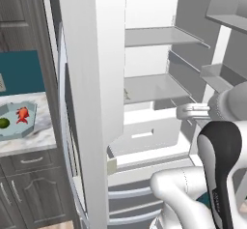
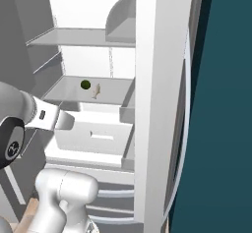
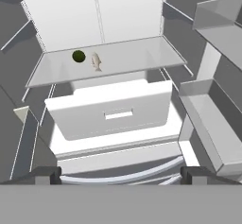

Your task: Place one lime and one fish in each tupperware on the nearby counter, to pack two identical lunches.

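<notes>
A pale teal octagonal tupperware (image 1: 10, 130) sits on the marble counter (image 1: 34, 141) at the left, holding one dark green lime (image 1: 4, 122) and the red-orange fish (image 1: 22, 114). The second lime (image 3: 78, 56) (image 2: 85, 84) and the pale cream fish (image 3: 96, 61) (image 2: 96, 91) lie side by side on the middle shelf (image 3: 137, 55) of the open fridge, toward its left. My gripper (image 3: 120, 175) is open and empty, in front of the fridge, well short of that shelf. The dark grey tupperware is out of view.
A white drawer (image 3: 113, 112) juts out below the shelf. Door bins (image 3: 212, 124) stand at the right in the hand view. The open fridge door (image 1: 87, 102) stands between the fridge interior and the counter. Dark cabinets (image 1: 29, 189) sit under the worktop.
</notes>
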